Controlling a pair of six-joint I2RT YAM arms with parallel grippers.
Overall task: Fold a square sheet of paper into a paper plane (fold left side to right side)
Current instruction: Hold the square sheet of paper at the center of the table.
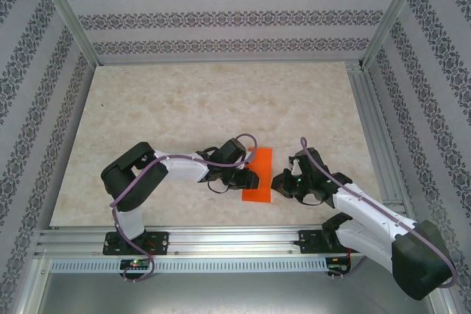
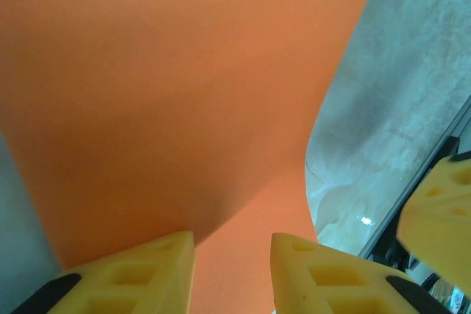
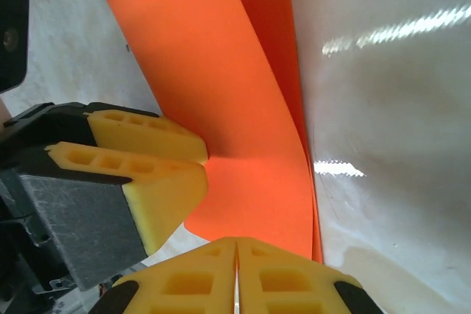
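The right pincer (image 3: 235, 246) has its yellow pads pressed together, with only a seam between them. Its tips sit at the right edge of the folded sheet of paper (image 3: 243, 145). I cannot tell whether a corner is nipped in that seam or the tips are merely touching the edge.

Just left of it, the left pincer (image 2: 232, 244) stands narrow, with a visible gap between its jaws. Orange paper fills that gap and bows up in front of the wrist camera. From the right wrist its tips (image 3: 200, 161) meet the sheet's left edge.

From above, the sheet (image 1: 260, 173) lies as a narrow doubled strip between the two pincers (image 1: 250, 178) (image 1: 282, 182), near the front middle of the counter (image 1: 221, 101).

- **Layers not flat:** The right wrist view shows a darker second layer gaping beside the top one, so the fold is probably not pressed flat yet.
- **Spring-back:** The left jaws are parted, so they probably hold the paper only loosely. The bowed layer could flip back open.
- **Skewed crease:** The glossy counter (image 3: 383, 145) offers little grip. A push from the shut right pincer could slide the whole strip instead of creasing it, or set the crease askew.
- **Crumpling:** With both pincers so near each other, they could bump or crumple the thin edge.
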